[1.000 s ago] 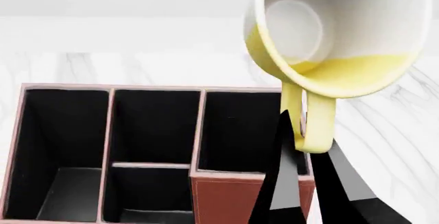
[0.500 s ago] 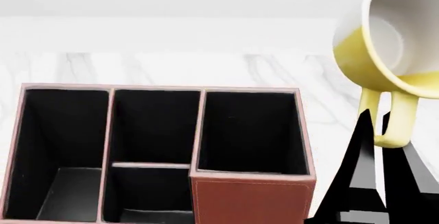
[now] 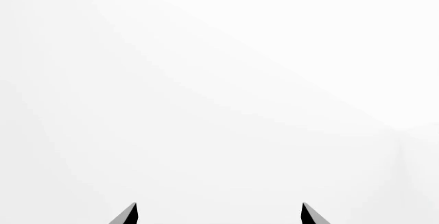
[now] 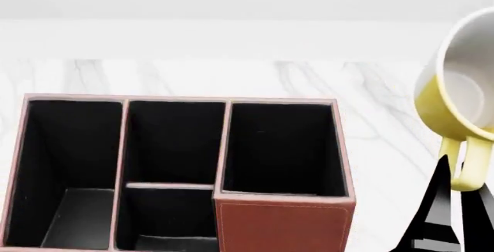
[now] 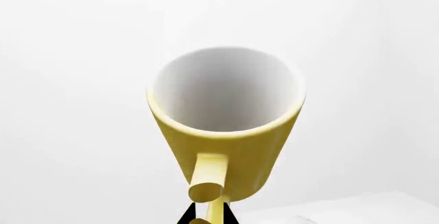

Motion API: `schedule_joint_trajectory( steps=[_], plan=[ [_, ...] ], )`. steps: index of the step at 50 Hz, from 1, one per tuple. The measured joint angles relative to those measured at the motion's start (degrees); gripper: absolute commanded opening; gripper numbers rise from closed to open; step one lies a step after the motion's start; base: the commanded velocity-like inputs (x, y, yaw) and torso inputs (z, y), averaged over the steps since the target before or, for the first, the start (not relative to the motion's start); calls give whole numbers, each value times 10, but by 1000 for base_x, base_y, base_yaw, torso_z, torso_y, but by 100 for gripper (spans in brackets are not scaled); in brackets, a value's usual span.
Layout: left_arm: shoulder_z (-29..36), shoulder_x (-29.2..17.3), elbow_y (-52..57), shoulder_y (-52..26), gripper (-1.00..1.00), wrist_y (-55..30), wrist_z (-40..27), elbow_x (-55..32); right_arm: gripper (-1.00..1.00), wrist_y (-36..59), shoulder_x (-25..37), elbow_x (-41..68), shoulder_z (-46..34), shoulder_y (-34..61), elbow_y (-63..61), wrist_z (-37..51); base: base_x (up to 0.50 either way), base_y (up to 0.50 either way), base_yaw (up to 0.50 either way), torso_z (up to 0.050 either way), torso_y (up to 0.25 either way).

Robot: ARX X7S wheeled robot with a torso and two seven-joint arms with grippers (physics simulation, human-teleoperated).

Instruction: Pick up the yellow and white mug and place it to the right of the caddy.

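Observation:
The yellow and white mug [image 4: 455, 104] hangs in the air at the head view's right edge, tilted so its white inside faces me, partly cut off. My right gripper [image 4: 463, 185] is shut on its yellow loop handle [image 4: 468, 165] from below. In the right wrist view the mug [image 5: 226, 116] fills the middle, with the black fingertips [image 5: 231, 215] pinching the handle [image 5: 209, 183]. The reddish-brown caddy [image 4: 281, 223] with black-lined compartments sits on the marble counter, left of and below the mug. My left gripper [image 3: 218, 213] is open and empty, facing a blank white surface.
The white marble counter [image 4: 386, 125] runs behind and to the right of the caddy. A white wall stands at the back. The caddy's tall front section is nearest the right arm.
My right gripper has carried the mug rightward and somewhat lower, from above the caddy's right compartment to past its right side. The caddy has not moved.

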Motion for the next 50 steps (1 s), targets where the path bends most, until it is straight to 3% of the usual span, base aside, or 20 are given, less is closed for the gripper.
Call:
schedule_joint_trajectory(
  steps=[19,50],
  plan=[
    [4,0,0,0,100,0,0,4,-100,-4,0,34,-17,-32,47,-25,0,0,0,0,0],
    [7,0,0,0,100,-2,-2,7,-100,-47,-75,154,-29,-99,226,-99,0,0,0,0,1]
  ],
)
